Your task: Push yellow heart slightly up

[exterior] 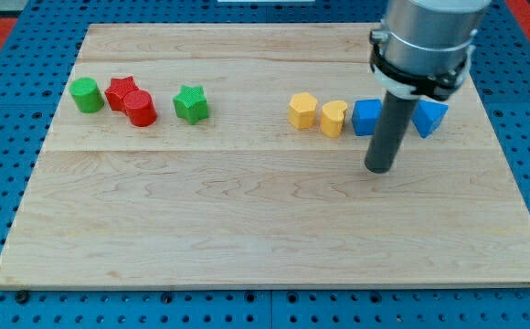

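The yellow heart point(333, 118) lies on the wooden board right of centre, between a yellow hexagon-like block point(303, 110) on its left and a blue block point(366, 117) on its right. My tip point(378, 168) rests on the board below and to the right of the heart, just below the blue block, apart from both. The rod hides part of the blue block. A blue triangle point(430, 117) lies right of the rod.
At the board's upper left stand a green cylinder point(87, 95), a red star point(121, 91), a red cylinder point(141, 109) touching it, and a green star point(191, 103). The board's edges point(274, 283) border a blue perforated table.
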